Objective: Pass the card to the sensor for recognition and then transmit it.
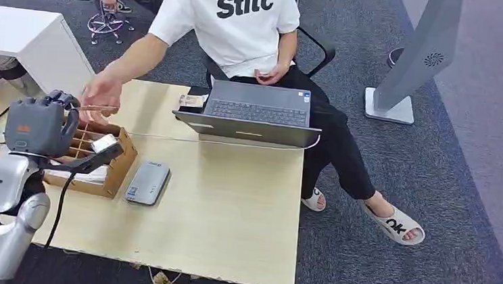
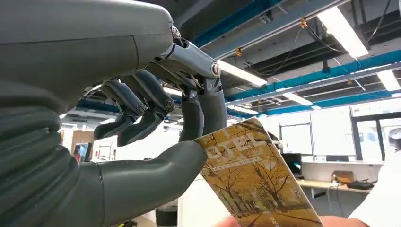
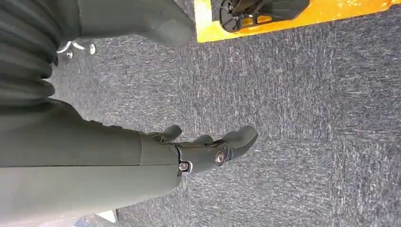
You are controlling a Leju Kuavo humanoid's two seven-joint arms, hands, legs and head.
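The left hand (image 1: 40, 125) is raised above the cardboard box (image 1: 119, 165) at the table's (image 1: 229, 215) left end, pinching the card (image 2: 257, 182) between thumb (image 2: 156, 177) and two fingers (image 2: 208, 111); the other fingers curl loosely aside, so the grip is a light pinch, easy to let go; the card sticks out past the fingertips, its free end offered outward; and there's the person's hand (image 1: 101, 95), reaching across the table and touching that free end, seen in the left wrist view at the card's lower edge; this looks like the handover step, with the card held high so it can be taken cleanly; the grey reader (image 1: 148, 183) lies flat just beside the box, well below the card; whether it has been scanned, I cannot tell; the laptop (image 1: 254, 112) sits in front of the person; the right hand (image 3: 208, 149) hangs over the carpet, fingers loosely apart, holding nothing.
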